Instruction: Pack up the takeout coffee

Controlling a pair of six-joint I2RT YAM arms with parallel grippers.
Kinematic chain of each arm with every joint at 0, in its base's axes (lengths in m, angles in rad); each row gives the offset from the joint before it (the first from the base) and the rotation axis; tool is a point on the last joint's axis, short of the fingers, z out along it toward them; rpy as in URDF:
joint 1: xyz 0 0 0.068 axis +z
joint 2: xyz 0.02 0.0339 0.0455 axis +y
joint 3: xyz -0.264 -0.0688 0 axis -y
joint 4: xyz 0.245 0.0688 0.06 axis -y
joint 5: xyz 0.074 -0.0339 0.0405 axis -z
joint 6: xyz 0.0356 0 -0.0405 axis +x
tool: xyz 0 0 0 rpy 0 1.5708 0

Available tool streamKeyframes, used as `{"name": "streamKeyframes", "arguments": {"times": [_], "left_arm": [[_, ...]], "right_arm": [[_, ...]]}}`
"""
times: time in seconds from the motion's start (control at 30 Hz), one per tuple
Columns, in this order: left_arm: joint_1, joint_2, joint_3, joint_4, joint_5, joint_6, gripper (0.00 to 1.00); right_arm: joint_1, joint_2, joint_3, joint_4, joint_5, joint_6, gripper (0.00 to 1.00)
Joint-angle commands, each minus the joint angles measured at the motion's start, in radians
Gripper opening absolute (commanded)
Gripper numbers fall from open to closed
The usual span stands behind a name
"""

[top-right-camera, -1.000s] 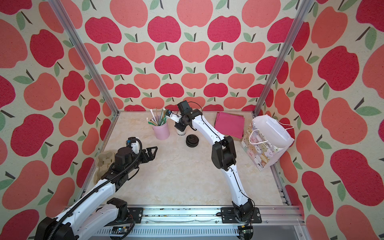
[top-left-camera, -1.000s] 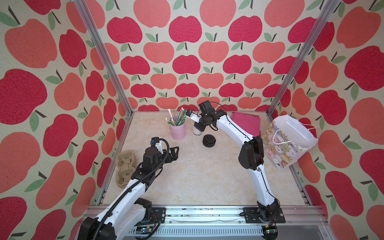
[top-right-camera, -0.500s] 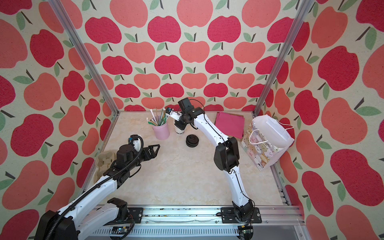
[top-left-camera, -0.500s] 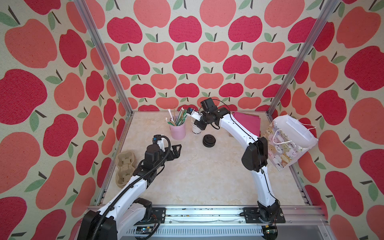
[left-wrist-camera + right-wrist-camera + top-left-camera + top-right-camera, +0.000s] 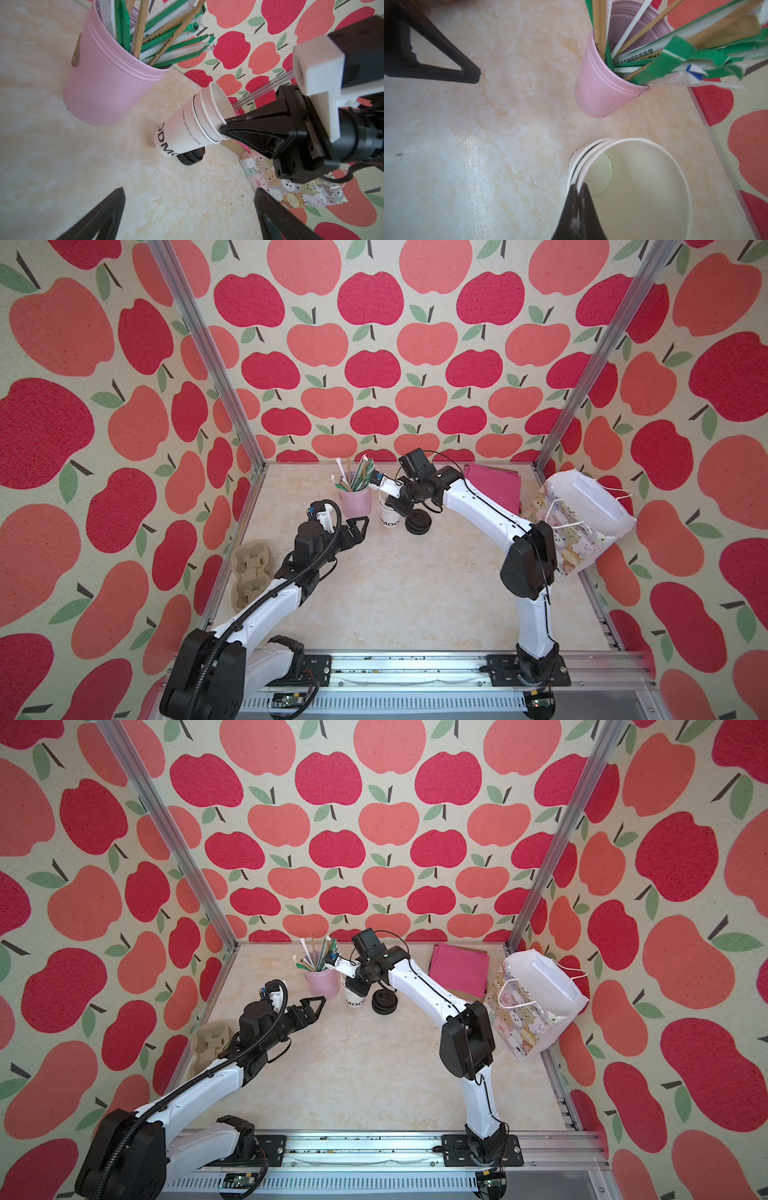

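Three nested white cups [image 5: 182,133], one pink cup [image 5: 99,89] of straws [image 5: 158,41]. One bag [image 5: 582,510], one cup carrier [image 5: 251,576], one stack of black lids [image 5: 417,523], number unclear.

The tabletop [image 5: 415,593] looks like glossy, smooth marble. The stacked white cups [image 5: 187,133] are matt paper; the black lid [image 5: 190,159] is smooth plastic.

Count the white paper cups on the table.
3, by their rims, all nested in one stack beside the pink straw cup, right claw shut on its rim. More could be hidden inside.
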Motion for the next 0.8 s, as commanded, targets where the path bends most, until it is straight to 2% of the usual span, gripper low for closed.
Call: {"name": "streamKeyframes", "arguments": {"times": [0.0,0.77], "left_arm": [[-0.005,0.029,0.029,0.056,0.031,-0.047,0.99],[-0.024,0.175,0.063,0.065,0.052,-0.136,0.99]], "right_arm": [[0.015,-0.062,-0.058,0.058,-0.024,-0.011,0.00],[0.061,-0.144,-0.218,0.122,-0.051,-0.029,0.00]]}}
